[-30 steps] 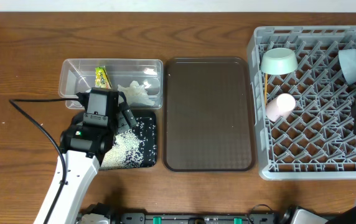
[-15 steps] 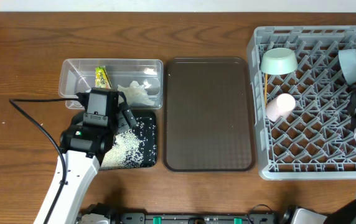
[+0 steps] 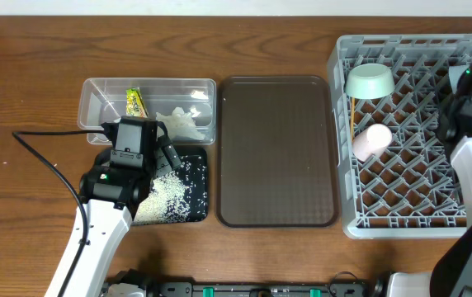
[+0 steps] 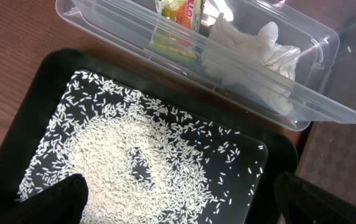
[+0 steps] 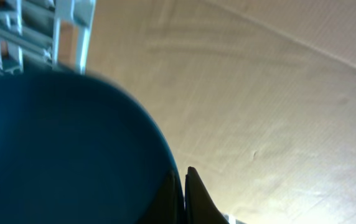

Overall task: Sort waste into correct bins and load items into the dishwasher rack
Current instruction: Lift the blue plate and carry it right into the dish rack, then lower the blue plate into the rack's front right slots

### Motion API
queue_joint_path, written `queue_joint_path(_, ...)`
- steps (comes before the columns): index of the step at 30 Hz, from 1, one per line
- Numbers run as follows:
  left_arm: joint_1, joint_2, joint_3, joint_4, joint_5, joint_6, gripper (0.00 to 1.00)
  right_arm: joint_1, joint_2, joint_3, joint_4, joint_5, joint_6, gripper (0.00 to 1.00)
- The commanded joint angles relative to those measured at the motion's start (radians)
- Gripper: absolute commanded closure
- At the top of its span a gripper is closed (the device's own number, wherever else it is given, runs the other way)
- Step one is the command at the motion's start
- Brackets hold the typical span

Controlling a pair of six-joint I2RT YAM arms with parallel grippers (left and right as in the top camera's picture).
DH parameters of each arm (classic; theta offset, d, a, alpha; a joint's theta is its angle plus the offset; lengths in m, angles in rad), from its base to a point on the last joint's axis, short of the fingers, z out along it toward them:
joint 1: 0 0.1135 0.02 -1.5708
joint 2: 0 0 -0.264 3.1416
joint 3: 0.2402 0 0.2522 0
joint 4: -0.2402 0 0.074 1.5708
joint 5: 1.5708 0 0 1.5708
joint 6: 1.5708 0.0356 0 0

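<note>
**Rice on the black tray, plate at the rack's far edge**

Overhead, the clear container (image 3: 96, 95) lies with its long axis left to right in the upper left of the frame. Inside it the snack wrapper (image 3: 135, 102) points up and down the frame, and the crumpled tissue (image 3: 180, 121) sits just right of it. Directly below, the black tray (image 3: 204, 186) carries the rice grains (image 4: 134, 168) in a loose heap.

The left arm (image 3: 96, 239) rises from the bottom left edge and slants up and right. Its left tool (image 4: 190, 205) hangs over the rice with fingers spread wide.

The brown tray (image 3: 277, 148) fills mid-frame on the worktop (image 3: 38, 82).

In the dishwasher rack (image 3: 401, 206) at the right, the mint-green bowl (image 3: 370, 81) sits upper left and the pink cup (image 3: 371, 140) lies below it. The chopsticks (image 3: 351, 115) run up and down along the left wall.

The right arm (image 3: 471, 115) is cut off by the right edge. In its wrist view the right tool (image 5: 184, 186) is pressed together beside the rim of the dark blue plate (image 5: 72, 149). The view is blurred, and whether the rim is pinched cannot be told.
</note>
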Motion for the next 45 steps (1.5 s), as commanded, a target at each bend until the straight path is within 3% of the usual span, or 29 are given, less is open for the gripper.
queue_joint_path(1, 0.005, 0.004, 0.005, -0.002, -0.002, -0.01, 0.02, 0.022, 0.043, 0.002, -0.001, -0.027, 0.08, 0.99)
queue_joint_path(2, 0.005, 0.004, 0.005, -0.003, -0.002, -0.01, 0.02, 0.027, 0.047, 0.002, 0.002, -0.027, 0.087, 0.99)
queue_joint_path(6, 0.005, 0.004, 0.005, -0.002, -0.002, -0.01, 0.02, 0.042, 0.054, 0.002, 0.028, -0.061, 0.161, 0.59)
queue_joint_path(10, 0.005, 0.004, 0.005, -0.003, -0.002, -0.01, 0.02, 0.056, 0.054, 0.002, 0.073, -0.072, 0.244, 0.51)
queue_joint_path(12, 0.005, 0.004, 0.005, -0.003, -0.002, -0.01, 0.02, 0.061, 0.054, 0.002, 0.097, -0.072, 0.305, 0.58)
queue_joint_path(14, 0.005, 0.004, 0.005, -0.003, -0.002, -0.01, 0.02, 0.064, 0.054, 0.002, 0.103, -0.074, 0.405, 0.59)
queue_joint_path(16, 0.005, 0.004, 0.005, -0.003, -0.002, -0.01, 0.02, 0.064, 0.054, 0.002, 0.101, -0.075, 0.513, 0.52)
queue_joint_path(17, 0.005, 0.004, 0.005, -0.003, -0.002, -0.01, 0.02, 0.064, 0.054, 0.002, 0.097, -0.076, 0.568, 0.41)
queue_joint_path(18, 0.005, 0.004, 0.005, -0.003, -0.002, -0.01, 0.02, 0.066, 0.054, 0.002, 0.089, -0.077, 0.61, 0.2)
queue_joint_path(19, 0.005, 0.004, 0.005, -0.003, -0.002, -0.01, 0.02, 0.068, 0.054, 0.002, 0.077, -0.08, 0.645, 0.06)
queue_joint_path(20, 0.005, 0.004, 0.005, -0.003, -0.002, -0.01, 0.02, 0.072, 0.054, 0.002, 0.058, -0.091, 0.673, 0.02)
queue_joint_path(24, 0.005, 0.004, 0.005, -0.003, -0.002, -0.01, 0.02, 0.08, 0.048, 0.002, -0.094, -0.255, 0.778, 0.01)
queue_joint_path(30, 0.005, 0.004, 0.005, -0.003, -0.001, -0.01, 0.02, 0.069, 0.019, 0.002, -0.269, -0.687, 1.027, 0.01)
queue_joint_path(36, 0.005, 0.004, 0.005, -0.003, -0.001, -0.01, 0.02, 0.044, -0.031, 0.002, -0.253, -1.125, 1.241, 0.01)
queue_joint_path(39, 0.005, 0.004, 0.005, -0.003, -0.002, -0.01, 0.02, 0.037, -0.056, 0.002, -0.21, -1.346, 1.258, 0.01)
queue_joint_path(45, 0.005, 0.004, 0.005, -0.002, -0.002, -0.01, 0.02, 0.039, -0.085, 0.002, -0.161, -1.489, 1.258, 0.01)
